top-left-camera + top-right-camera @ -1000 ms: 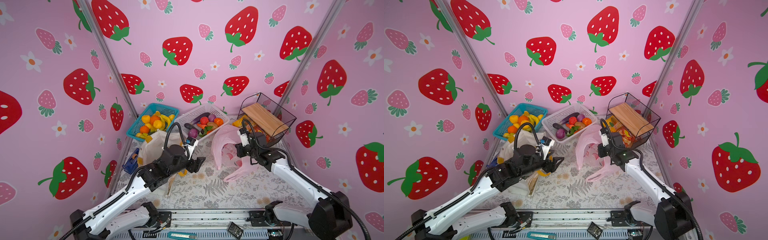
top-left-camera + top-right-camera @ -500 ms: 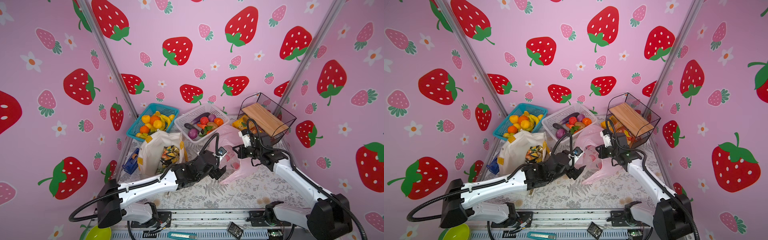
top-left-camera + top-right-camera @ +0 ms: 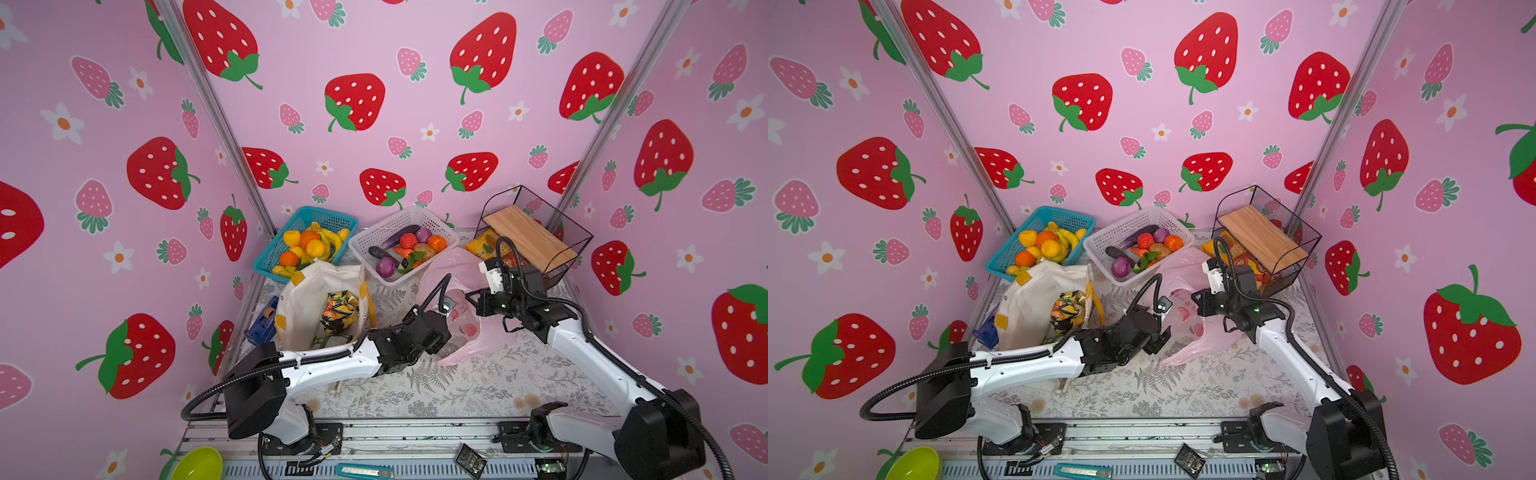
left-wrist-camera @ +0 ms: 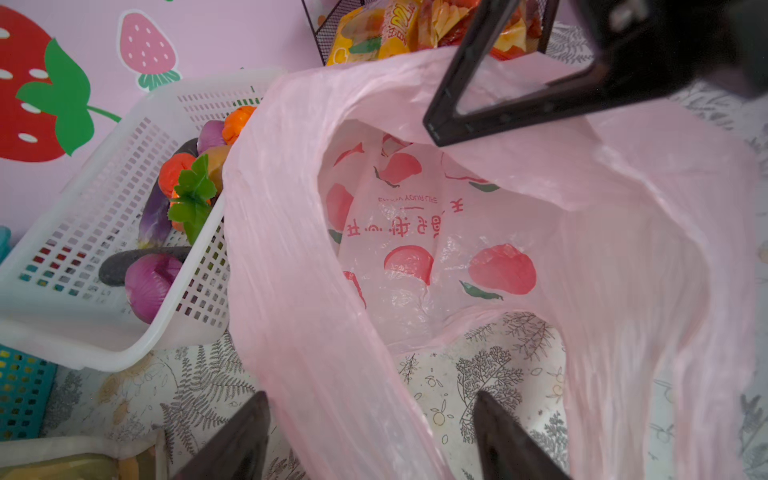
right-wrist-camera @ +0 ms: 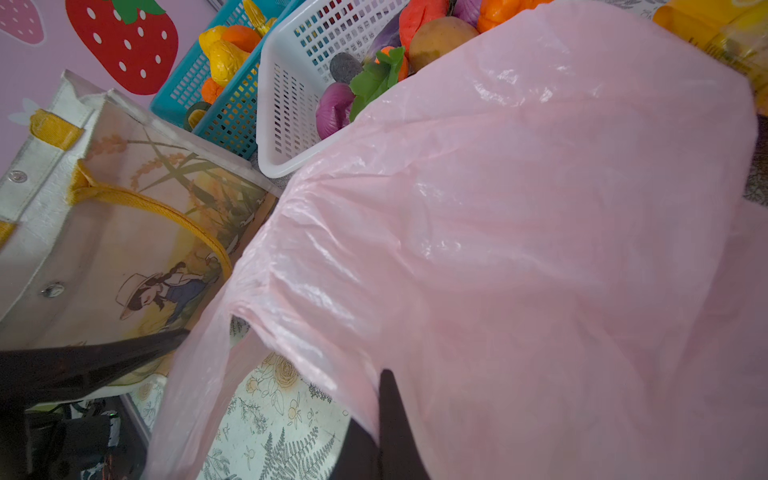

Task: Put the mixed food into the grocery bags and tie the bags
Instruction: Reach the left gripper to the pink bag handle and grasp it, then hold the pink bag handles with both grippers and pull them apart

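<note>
Jaws of my left gripper (image 4: pixel 370 401) stand apart astride the rim of the pink bag (image 4: pixel 415 249); my right gripper (image 5: pixel 385 395) is clamped on it. Bag empty (tote (image 3: pixel 307 299) holds a snack packet (image 3: pixel 340 309) and something greenish), vegetables (image 3: pixel 405 245) lie in the white basket (image 3: pixel 374 237), nothing tied.

Pink strawberry-print walls (image 3: pixel 415 62) meet at metal corner posts (image 3: pixel 220 124) around a fern-patterned tabletop (image 3: pixel 457 390)

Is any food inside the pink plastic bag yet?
No, the left wrist view looks into the open pink bag and shows only its print, no food.
</note>
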Robot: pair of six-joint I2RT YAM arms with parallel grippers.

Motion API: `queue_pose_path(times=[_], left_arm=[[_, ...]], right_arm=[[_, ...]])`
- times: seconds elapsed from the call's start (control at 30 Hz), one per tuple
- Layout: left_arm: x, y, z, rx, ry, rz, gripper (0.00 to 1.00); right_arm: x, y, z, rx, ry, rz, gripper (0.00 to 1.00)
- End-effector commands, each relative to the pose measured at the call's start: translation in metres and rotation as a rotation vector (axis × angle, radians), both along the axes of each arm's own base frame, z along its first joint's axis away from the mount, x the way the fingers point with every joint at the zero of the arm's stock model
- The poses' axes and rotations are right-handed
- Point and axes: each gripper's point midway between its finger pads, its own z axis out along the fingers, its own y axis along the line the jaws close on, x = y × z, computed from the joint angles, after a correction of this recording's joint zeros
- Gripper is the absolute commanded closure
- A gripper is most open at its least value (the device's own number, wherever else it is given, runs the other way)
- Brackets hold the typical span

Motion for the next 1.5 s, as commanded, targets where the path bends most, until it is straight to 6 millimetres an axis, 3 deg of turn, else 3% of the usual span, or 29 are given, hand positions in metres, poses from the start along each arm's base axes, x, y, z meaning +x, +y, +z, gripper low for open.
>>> queue_pose_path(times=[0.0,0.17,0.2,0.3,0.47,0.6,0.73,0.93,1.03,1.2,1.27,1.33,1.43,1.47], left_arm=[[0.006,0.01,-0.005,-0.006,-0.009,0.065,0.4],[0.0,0.016,-0.012,-0.105,0.107,0.018,0.78],[-0.002,0.015,-0.008,-0.145,0.139,-0.008,0.87],[-0.014,0.003,0.02,-0.297,0.251,-0.111,1.0],[-0.03,-0.009,0.074,-0.557,0.46,-0.248,1.0],[-0.027,-0.009,0.099,-0.66,0.621,-0.28,1.0],[-0.03,-0.017,0.118,-0.738,0.743,-0.359,1.0],[-0.021,-0.011,0.133,-0.785,0.784,-0.365,1.0],[-0.018,-0.009,0.135,-0.796,0.804,-0.357,1.0],[-0.013,-0.007,0.131,-0.817,0.836,-0.342,1.0],[-0.009,-0.004,0.13,-0.816,0.833,-0.326,1.0],[-0.003,-0.001,0.127,-0.806,0.818,-0.3,1.0],[0.015,0.01,0.114,-0.741,0.75,-0.18,1.0],[0.023,0.015,0.111,-0.719,0.708,-0.131,1.0]], right_arm=[[0.001,-0.008,0.006,-0.013,-0.03,-0.03,1.0],[-0.003,-0.006,0.019,0.017,-0.094,-0.01,1.0],[-0.002,-0.009,0.018,0.003,-0.108,-0.017,1.0],[0.002,-0.022,0.016,-0.066,-0.148,-0.087,1.0],[0.003,-0.024,0.022,-0.172,-0.274,-0.152,0.9],[0.0,-0.021,0.03,-0.275,-0.411,-0.176,0.59],[-0.005,-0.011,0.033,-0.318,-0.519,-0.139,0.45],[-0.011,0.004,0.025,-0.321,-0.568,-0.082,0.32],[-0.018,0.007,0.011,-0.336,-0.584,-0.072,0.23],[-0.019,-0.005,-0.008,-0.405,-0.598,-0.147,0.18],[-0.019,-0.009,-0.004,-0.4,-0.607,-0.17,0.24],[-0.022,-0.008,0.005,-0.366,-0.621,-0.165,0.48],[-0.029,0.0,0.009,-0.309,-0.539,-0.132,0.93],[-0.032,0.002,0.006,-0.295,-0.472,-0.122,1.0]])
